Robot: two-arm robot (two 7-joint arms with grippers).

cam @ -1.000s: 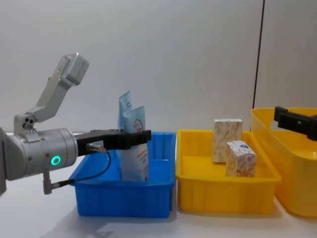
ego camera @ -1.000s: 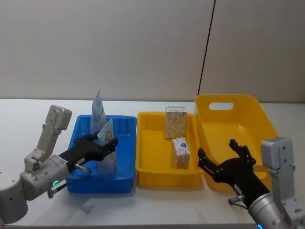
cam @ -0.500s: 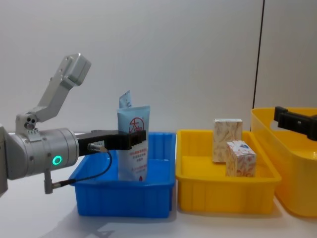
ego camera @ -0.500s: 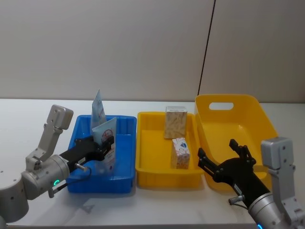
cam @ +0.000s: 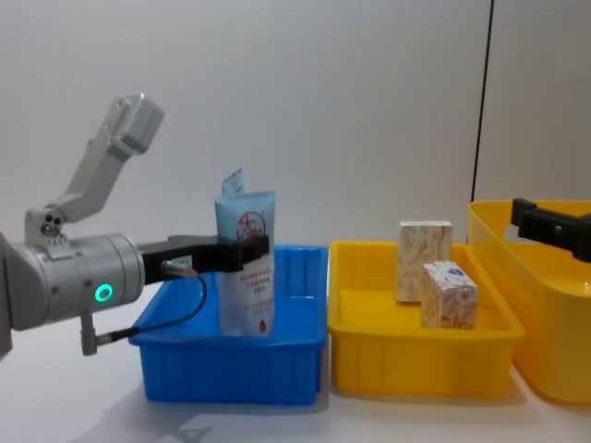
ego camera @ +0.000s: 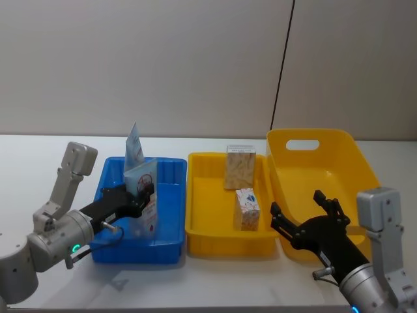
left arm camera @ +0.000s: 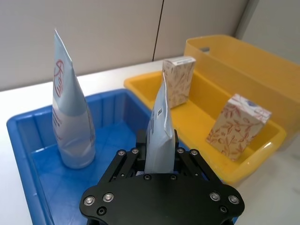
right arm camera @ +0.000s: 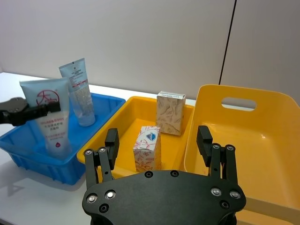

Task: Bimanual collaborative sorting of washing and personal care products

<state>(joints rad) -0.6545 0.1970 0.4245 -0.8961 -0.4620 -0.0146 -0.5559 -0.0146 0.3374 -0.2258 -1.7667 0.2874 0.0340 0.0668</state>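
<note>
Left gripper (cam: 247,247) clamped on upright tube (cam: 247,295) in middle of blue bin (cam: 231,365), right gripper (ego camera: 296,207) wide open near front of large yellow bin (ego camera: 326,163).

Head looks down, chest looks across, wrists sit close; all share the blue bin (ego camera: 137,253).

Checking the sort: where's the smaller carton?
Head view, centre: the smaller carton stands in the yellow tray, just in front of the taller carton.

left gripper (ego camera: 144,197) clamped on upright tube (ego camera: 146,222) in blue bin (ego camera: 137,253), tall carton (ego camera: 240,167), small carton (ego camera: 246,209), right gripper (ego camera: 305,208) splayed wide
</note>
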